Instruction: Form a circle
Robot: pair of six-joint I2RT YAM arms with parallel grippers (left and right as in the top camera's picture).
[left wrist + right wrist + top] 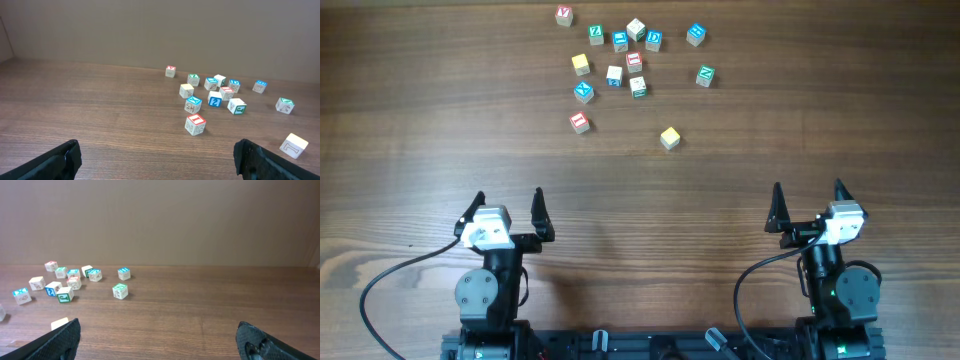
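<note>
Letter cubes (pixel 614 75), unarranged: they lie as a loose scatter on the wooden table (pixel 420 150), and nothing round is formed among them. The whole scatter sits well ahead of both my pincers, at the far side of the table, spread wider from side to side than from near to far (a single cube has no long axis to speak of).

Nearest members: the red I cube (pixel 580 122) and, just beyond it, the blue X cube (pixel 583 92) lie ahead of my left pincer (pixel 508 200) and a little to its right. A lone yellow cube (pixel 669 138) sits apart from the rest, ahead and off to the left of my right pincer (pixel 808 195); it is the closest cube to that side. A green-edged cube (pixel 705 75) marks the scatter's edge toward my right pincer, further ahead.

Pincers: both stand with fingers wide apart, holding nothing, drawn back near my base and touching no cube.

Judgement: most cubes lie nearer my left pincer, so gathering would likely begin there, reaching forward and slightly right; my right pincer suits the stray yellow cube.
</note>
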